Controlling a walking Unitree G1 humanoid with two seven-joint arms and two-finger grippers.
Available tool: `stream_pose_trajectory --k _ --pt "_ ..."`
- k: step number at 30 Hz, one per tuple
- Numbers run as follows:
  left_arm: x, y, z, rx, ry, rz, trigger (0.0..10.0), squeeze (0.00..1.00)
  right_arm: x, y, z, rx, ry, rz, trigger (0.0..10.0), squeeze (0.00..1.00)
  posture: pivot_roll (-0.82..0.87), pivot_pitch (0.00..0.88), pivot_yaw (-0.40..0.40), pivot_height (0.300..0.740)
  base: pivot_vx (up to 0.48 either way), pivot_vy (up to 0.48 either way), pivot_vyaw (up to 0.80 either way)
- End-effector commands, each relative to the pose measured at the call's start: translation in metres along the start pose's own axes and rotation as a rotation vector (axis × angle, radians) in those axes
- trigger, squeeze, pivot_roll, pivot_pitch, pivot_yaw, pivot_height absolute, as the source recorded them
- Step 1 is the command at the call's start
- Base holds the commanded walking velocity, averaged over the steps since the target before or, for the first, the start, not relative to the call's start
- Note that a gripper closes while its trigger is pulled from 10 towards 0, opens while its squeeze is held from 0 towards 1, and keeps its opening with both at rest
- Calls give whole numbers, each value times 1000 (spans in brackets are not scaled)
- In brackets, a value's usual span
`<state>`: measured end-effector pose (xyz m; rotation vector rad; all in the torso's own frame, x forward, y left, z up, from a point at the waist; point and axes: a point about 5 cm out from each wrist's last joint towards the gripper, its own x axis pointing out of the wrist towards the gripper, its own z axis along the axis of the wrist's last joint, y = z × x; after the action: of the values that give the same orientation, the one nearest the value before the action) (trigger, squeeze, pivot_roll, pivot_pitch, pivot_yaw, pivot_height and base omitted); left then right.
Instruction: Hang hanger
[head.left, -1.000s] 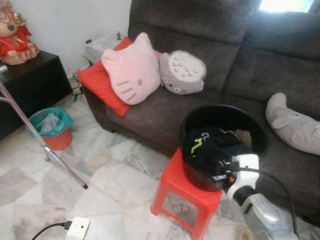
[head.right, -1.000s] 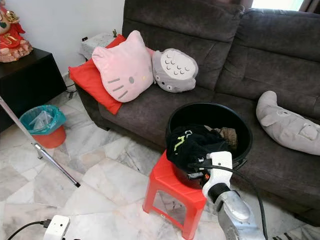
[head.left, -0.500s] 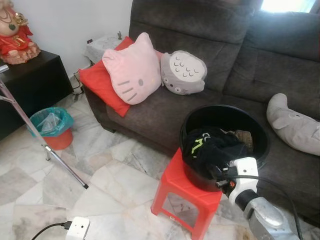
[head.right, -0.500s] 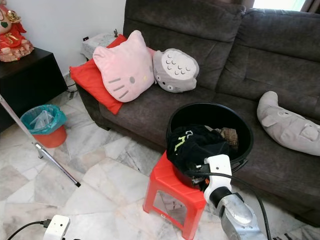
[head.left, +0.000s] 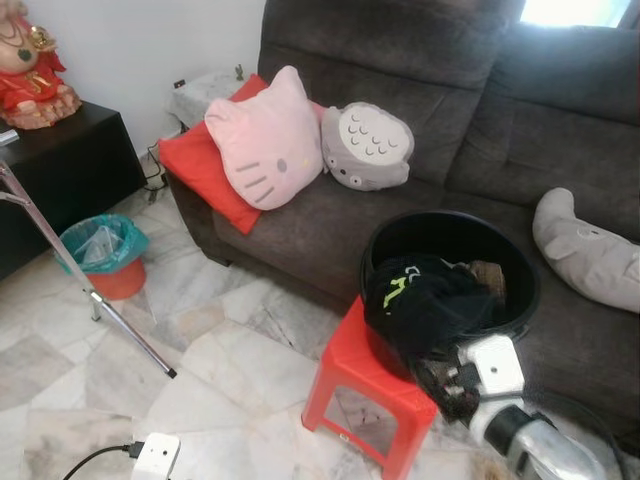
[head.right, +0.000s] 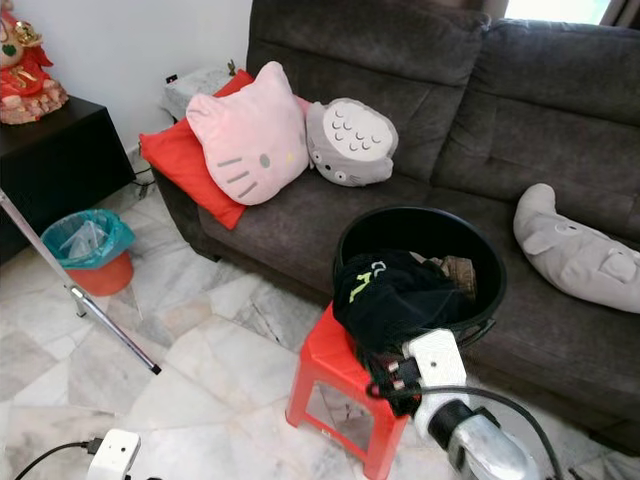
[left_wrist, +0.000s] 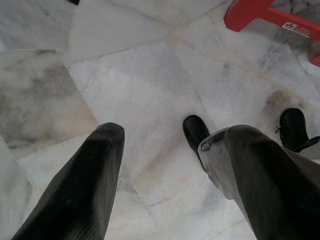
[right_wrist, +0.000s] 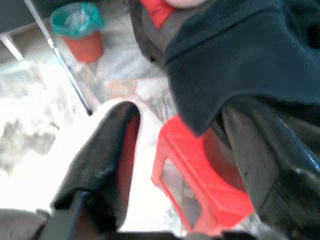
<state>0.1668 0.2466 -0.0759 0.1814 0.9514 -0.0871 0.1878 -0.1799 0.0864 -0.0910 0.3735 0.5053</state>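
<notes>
Just beside the black bucket, low at the front edge of the red stool: right pincer, fingers spread wide in the right wrist view, one finger over the marble floor, the other against the dark garment, nothing clamped between them. Garment heaped over the bucket's near rim, green marking on top, hem hanging down toward the stool. Bucket on the stool, stool close against the grey sofa. No hanger to be made out among the bucket's contents. Left pincer hanging idle above the floor, fingers apart and empty. Pink cat cushion, grey round plush and red pillow together on the sofa's left end. Teal-lined bin on the floor, well apart.
</notes>
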Motion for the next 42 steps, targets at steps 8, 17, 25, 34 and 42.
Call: stream_pose_trajectory --k 8,17,25,34,42 --pt "-1 1 -5 13 14 -5 10000 0 -11 -9 -1 -317 145 7 10000 357 -274 0 -21 740 0 0 0" --pt "-1 1 -4 8 13 -2 10000 0 -23 -42 -3 -825 322 -32 10000 0 -277 0 -22 740 0 0 0" --pt "-1 1 -3 -1 7 5 10000 0 -19 -66 12 -1101 293 -156 10000 0 -273 0 -17 740 0 0 0" --pt "-1 1 -2 -15 -1 3 10000 0 2 -72 34 -1078 104 -350 10000 0 -265 0 -14 740 0 0 0" --pt "-1 1 -2 -24 -6 2 10000 0 7 -38 61 -510 -268 -430 10000 0 -264 0 -14 740 0 0 0"
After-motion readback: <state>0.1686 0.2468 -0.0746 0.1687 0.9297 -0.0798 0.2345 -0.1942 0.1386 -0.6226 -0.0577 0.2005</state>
